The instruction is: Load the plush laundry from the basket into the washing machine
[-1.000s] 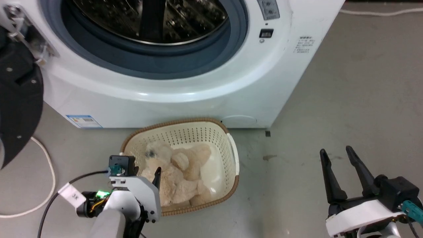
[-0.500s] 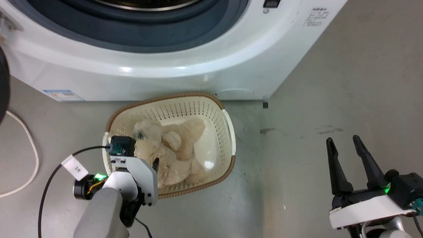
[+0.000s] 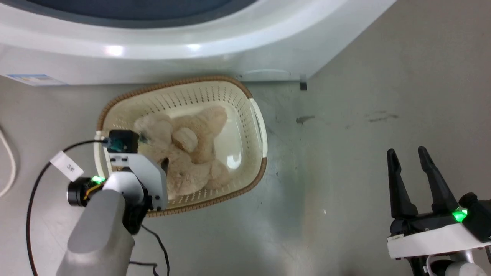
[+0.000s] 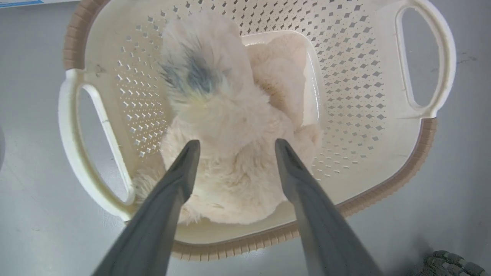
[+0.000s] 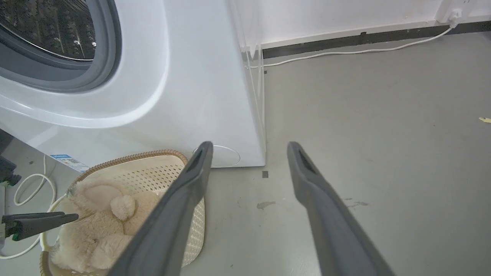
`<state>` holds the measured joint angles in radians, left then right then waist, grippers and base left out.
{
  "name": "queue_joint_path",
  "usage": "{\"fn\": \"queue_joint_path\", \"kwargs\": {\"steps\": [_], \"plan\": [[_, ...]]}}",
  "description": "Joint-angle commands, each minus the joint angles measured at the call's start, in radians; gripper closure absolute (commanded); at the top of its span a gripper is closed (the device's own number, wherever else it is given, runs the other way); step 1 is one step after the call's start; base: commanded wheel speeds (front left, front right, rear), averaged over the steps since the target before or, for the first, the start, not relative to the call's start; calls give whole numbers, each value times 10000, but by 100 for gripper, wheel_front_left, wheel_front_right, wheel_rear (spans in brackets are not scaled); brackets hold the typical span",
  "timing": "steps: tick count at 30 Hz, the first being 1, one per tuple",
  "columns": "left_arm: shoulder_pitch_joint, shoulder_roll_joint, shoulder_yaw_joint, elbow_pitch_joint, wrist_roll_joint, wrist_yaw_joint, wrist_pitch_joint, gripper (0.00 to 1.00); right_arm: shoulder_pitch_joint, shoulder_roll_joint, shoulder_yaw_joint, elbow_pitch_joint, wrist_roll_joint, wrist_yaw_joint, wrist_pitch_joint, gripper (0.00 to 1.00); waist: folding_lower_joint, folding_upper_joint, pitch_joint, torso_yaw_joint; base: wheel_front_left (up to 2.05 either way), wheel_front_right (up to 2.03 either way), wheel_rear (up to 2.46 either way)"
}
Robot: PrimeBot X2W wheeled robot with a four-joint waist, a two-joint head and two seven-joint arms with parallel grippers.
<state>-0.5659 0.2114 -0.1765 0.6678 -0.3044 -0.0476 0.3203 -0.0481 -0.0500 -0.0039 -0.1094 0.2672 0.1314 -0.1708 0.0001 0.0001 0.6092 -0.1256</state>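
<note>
Where the washing machine [image 3: 215, 50] meets the floor [image 3: 364, 96], its white front fills the head view's top edge; grey door ring [image 5: 103, 57] & steel drum [image 5: 50, 27] show in R wrist view. On the floor, just in front of the machine's base below the door opening, sits the basket [image 3: 191, 96], cream w/ brown rim. Inside it lies the plush laundry [image 3: 195, 153], covering most of the basket's bottom, toward its L-handle end; dark patch [image 4: 195, 74] faces up. L gripper [image 4: 236, 142]: jaws apart, poised above the basket's near L corner, fingers [image 4: 172, 184] spanning the plush body; contact w/ fur can't be told. R gripper [image 3: 406, 150]: jaws apart, over floor, well apart from the basket's R edge. Along the floor's far edge by the wall [image 5: 345, 15] runs a white cable [image 5: 345, 51]. A sticker [image 3: 30, 79] marks the machine's lower L front.
</note>
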Motion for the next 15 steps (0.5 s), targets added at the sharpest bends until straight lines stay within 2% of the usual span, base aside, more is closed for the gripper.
{"fn": "queue_joint_path", "kwargs": {"steps": [1,8,15], "plan": [[-270,84,-16,181,-100,-33,-13,0,-147,-2,-33,-95,122,-5,-99,0,-1,-1,238,-61,0,0,0],[-980,273,-173,782,-369,-50,43,0,-213,-2,-74,-214,351,-5,-246,0,-1,-1,898,-127,0,0,0],[-1849,503,-381,1418,-541,128,-356,0,-321,-2,-73,-342,572,-6,-412,0,-1,-1,1599,-193,0,0,0]]}}
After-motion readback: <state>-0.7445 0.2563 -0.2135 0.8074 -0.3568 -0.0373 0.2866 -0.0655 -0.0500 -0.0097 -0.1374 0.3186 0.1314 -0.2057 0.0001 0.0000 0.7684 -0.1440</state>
